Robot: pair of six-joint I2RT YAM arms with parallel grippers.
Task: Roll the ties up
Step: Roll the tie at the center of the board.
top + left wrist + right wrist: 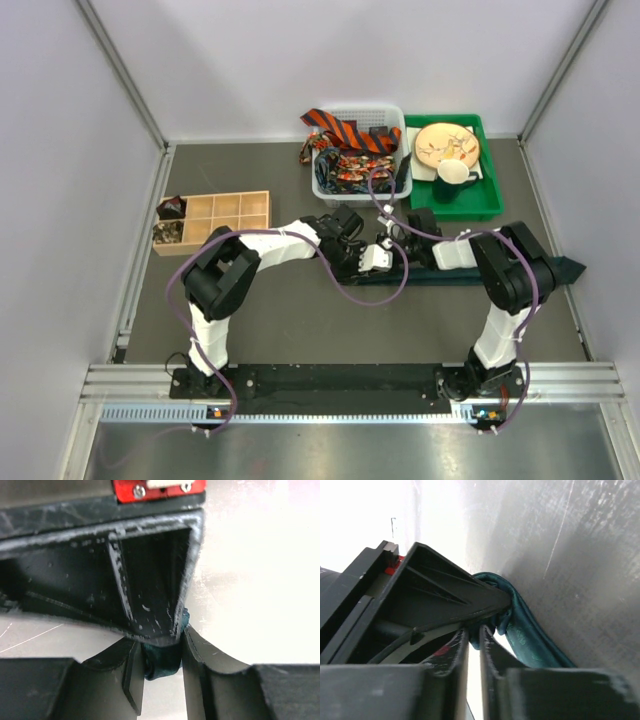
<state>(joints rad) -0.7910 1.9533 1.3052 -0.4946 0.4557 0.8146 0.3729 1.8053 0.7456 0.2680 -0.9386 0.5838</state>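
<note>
A dark teal tie [556,268] lies along the table in front of the right arm, wide end at the right. Its narrow end is bunched between both grippers at the table's middle. My left gripper [374,258] is opening around a small roll of teal fabric [161,661]. My right gripper [402,246] is shut on the same end, and the tie [532,637] trails off to the right. The two grippers face each other, fingertips nearly touching. An orange-and-black striped tie [345,130] and dark red patterned ties [355,168] lie in a white basket [325,187].
A green tray [490,207] at the back right holds a round plate [447,145] and a dark green mug [452,178]. A wooden compartment box [225,218] stands at the left with dark items in its left cells. Purple cables loop around both arms.
</note>
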